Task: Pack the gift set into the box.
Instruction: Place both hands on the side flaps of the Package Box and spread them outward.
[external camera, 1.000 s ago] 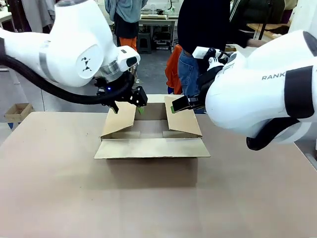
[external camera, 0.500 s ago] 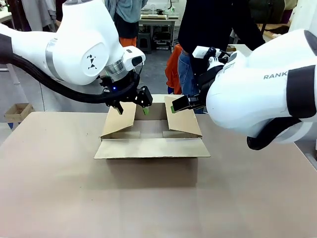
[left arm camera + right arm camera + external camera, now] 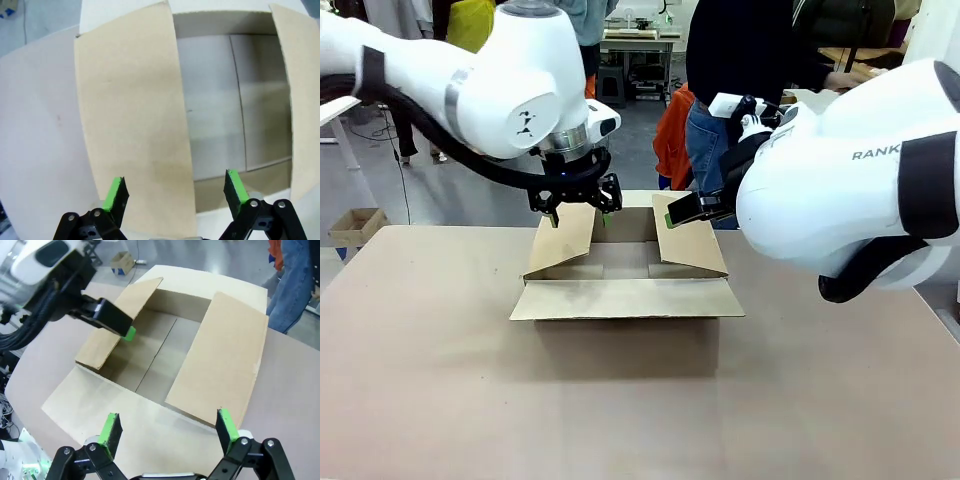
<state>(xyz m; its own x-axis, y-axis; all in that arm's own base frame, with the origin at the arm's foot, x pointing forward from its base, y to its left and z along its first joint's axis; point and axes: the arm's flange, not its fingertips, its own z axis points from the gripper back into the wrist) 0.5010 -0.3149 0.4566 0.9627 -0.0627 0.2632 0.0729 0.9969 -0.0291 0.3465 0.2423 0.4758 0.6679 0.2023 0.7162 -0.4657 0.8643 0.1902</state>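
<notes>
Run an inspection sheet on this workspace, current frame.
Surface: tan table, bare around the carton.
Job's things: large cardboard carton mid-table, flaps open, floor bare where visible.
Clutter: nothing seen.
Grippers: left pincer open over the left side flap; right pincer open over the right side flap; neither holds anything.
Cables: black hose running along the left arm.
Surroundings: person standing at the far side; small carton on the floor.

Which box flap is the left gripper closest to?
The raised flap on the left side of the box: the open left gripper sits at its top edge. The opposite raised flap is by the right gripper.
</notes>
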